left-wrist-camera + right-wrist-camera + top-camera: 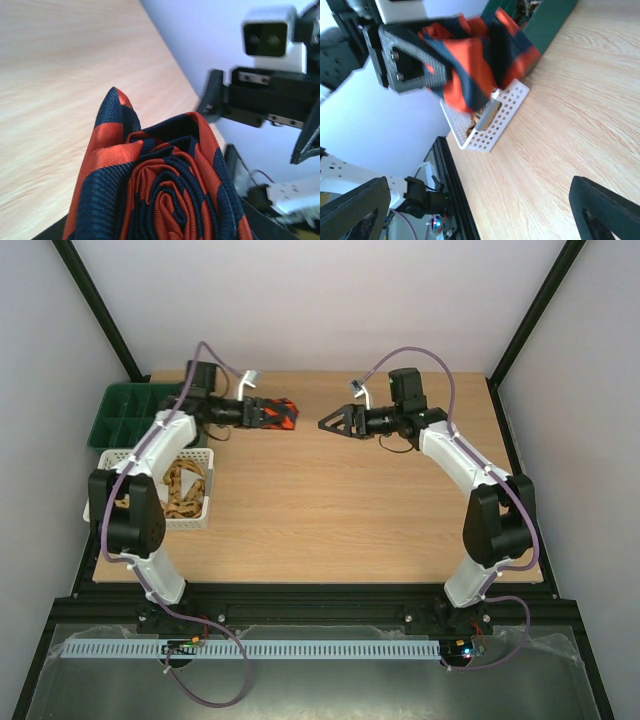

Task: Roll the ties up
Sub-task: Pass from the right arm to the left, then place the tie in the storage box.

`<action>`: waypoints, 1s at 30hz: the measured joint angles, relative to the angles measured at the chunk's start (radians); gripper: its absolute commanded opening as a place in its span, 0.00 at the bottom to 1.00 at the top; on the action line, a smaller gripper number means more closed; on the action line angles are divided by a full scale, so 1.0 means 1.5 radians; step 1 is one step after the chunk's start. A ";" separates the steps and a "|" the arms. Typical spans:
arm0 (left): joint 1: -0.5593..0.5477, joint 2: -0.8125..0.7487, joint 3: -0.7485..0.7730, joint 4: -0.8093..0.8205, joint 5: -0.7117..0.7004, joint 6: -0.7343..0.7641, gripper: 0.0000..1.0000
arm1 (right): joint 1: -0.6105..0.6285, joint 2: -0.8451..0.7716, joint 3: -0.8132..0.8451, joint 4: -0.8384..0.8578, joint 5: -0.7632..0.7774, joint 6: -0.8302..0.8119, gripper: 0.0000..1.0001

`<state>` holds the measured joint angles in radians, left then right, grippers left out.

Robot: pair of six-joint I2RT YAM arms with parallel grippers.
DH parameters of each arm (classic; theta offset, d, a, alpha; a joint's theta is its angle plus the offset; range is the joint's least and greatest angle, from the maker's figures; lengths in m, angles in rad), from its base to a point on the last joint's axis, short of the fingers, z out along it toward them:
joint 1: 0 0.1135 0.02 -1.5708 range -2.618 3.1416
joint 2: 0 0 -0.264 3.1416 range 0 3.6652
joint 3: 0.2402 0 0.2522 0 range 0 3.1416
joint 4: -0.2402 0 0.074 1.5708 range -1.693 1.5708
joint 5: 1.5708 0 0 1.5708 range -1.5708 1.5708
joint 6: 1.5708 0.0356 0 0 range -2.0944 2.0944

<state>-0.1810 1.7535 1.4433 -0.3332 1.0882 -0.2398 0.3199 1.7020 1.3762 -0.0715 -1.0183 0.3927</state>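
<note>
1. Green plastic compartment tray (118, 415): on the light wooden tabletop (330, 510), well to the left of the left jaws.

2. White lattice plastic basket (180, 524): left of the left jaws and nearer the arm bases, just in front of the tray. It holds tan and brown patterned fabric ties (185, 490) in a loose heap. Whether any of these is rolled cannot be told.

3. Left arm (165, 435): its jaws are pressed onto item 4.

4. Red-and-black diagonally striped fabric necktie (165, 190): pinched between the left jaws and wound into a tight spiral, with one pointed end standing out from the coil. It appears to be held clear of the tabletop.

5. Right arm (455, 455): its jaws are spread wide and hold nothing. They face the left jaws, near the striped coil but apart from it.

Status, as a judgement: one tie is rolled and remains to be set down. The tray compartments look a likely place for it. The ties in the basket appear to be the work left.
</note>
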 measured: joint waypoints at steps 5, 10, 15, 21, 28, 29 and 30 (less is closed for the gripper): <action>0.117 -0.003 0.079 -0.179 -0.088 0.179 0.02 | -0.011 0.000 0.015 -0.076 0.049 -0.077 0.99; 0.199 0.024 0.223 -0.361 -0.196 0.429 0.02 | -0.032 -0.004 0.021 -0.128 0.113 -0.169 0.99; 0.249 0.091 0.336 -0.477 -0.337 0.649 0.02 | -0.053 -0.057 -0.014 -0.131 0.186 -0.217 0.99; 0.286 0.175 0.377 -0.515 -0.457 0.844 0.02 | -0.075 -0.115 -0.038 -0.131 0.199 -0.252 0.99; 0.302 0.222 0.384 -0.515 -0.559 1.044 0.02 | -0.089 -0.095 -0.038 -0.157 0.191 -0.258 0.98; 0.304 0.227 0.386 -0.512 -0.570 1.069 0.02 | -0.091 -0.091 -0.038 -0.162 0.190 -0.258 0.99; 0.304 0.234 0.389 -0.508 -0.580 1.094 0.02 | -0.092 -0.086 -0.038 -0.166 0.189 -0.257 0.99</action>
<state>0.2749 2.1044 2.0274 -1.0954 0.2184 1.4010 0.1825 1.5723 1.3190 -0.3202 -0.7353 0.0071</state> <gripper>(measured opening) 0.455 0.986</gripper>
